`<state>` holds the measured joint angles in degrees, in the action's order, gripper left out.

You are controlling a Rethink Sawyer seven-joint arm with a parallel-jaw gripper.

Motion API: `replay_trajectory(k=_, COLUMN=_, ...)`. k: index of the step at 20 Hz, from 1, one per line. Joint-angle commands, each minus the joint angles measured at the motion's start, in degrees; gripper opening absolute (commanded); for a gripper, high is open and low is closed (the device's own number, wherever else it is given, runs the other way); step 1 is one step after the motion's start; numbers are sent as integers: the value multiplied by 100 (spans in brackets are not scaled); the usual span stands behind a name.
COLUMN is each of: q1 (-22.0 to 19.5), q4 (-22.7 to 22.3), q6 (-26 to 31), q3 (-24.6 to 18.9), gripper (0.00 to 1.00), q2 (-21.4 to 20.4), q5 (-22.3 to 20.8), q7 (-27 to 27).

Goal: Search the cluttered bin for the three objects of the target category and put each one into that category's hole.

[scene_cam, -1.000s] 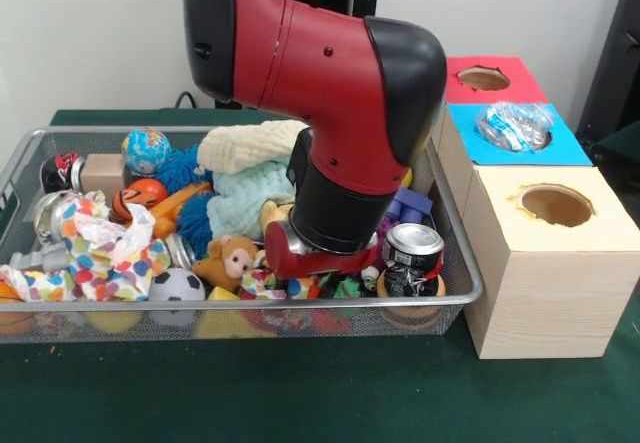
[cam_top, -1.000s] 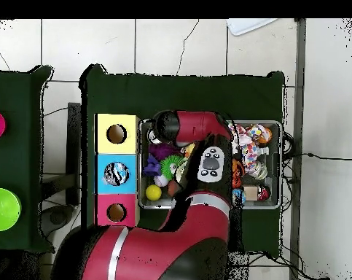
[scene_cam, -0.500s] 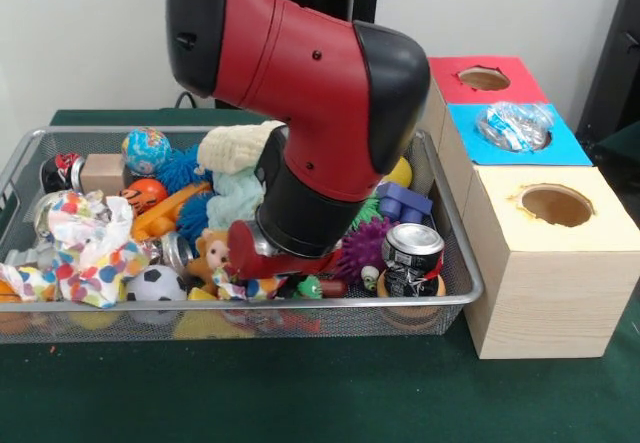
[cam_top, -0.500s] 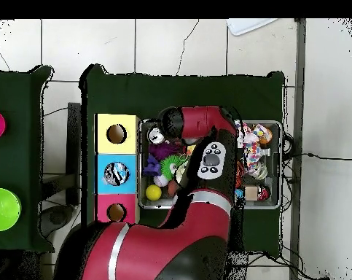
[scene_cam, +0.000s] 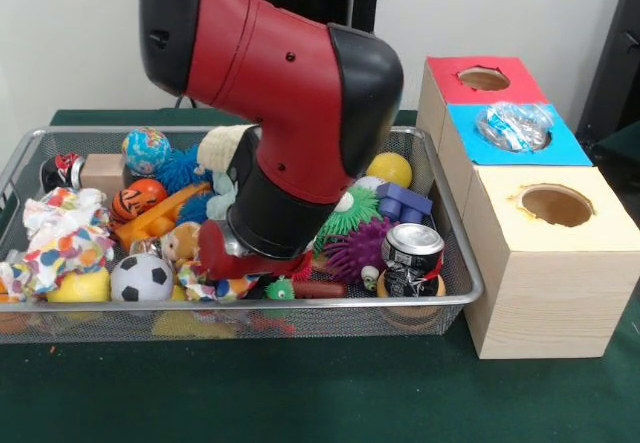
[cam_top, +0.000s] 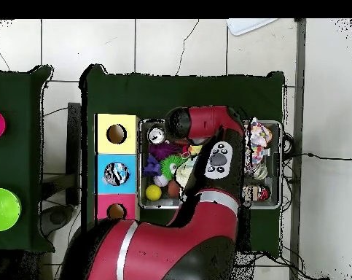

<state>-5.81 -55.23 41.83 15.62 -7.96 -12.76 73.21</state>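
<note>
gripper [scene_cam: 235, 263] state hidden, low in bin [scene_cam: 455, 263] among soccer ball [scene_cam: 141, 277], crushed can [scene_cam: 411, 258], purple spiky ball [scene_cam: 357, 250].

The bulky glossy red robot arm [scene_cam: 270, 53] has rounded black joint caps, a black cylindrical wrist, small dark screws, and a grey button panel [cam_top: 220, 160] on top.

arm [scene_cam: 290, 113] swept left along bin | patterned cloth [scene_cam: 60, 243] pushed left | yellow ball [scene_cam: 388, 169] uncovered

Front view low and close, overhead straight down, sharing bin [scene_cam: 455, 288] [cam_top: 280, 146]
</note>
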Motion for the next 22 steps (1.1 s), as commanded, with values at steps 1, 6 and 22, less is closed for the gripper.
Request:
replay_trajectory(k=1, q1=-437, q4=170, q6=126, q3=82, gripper=100, q2=358, q5=-742, q7=-311)
replay_trajectory(k=6, q1=-522, q4=227, q6=126, q3=7, gripper=100, q2=350, q5=-876, q7=-358)
replay_trajectory(k=22, q1=-752, q4=211, q6=-46, q3=-241, gripper=100, q2=259, q5=-1303, q7=-399)
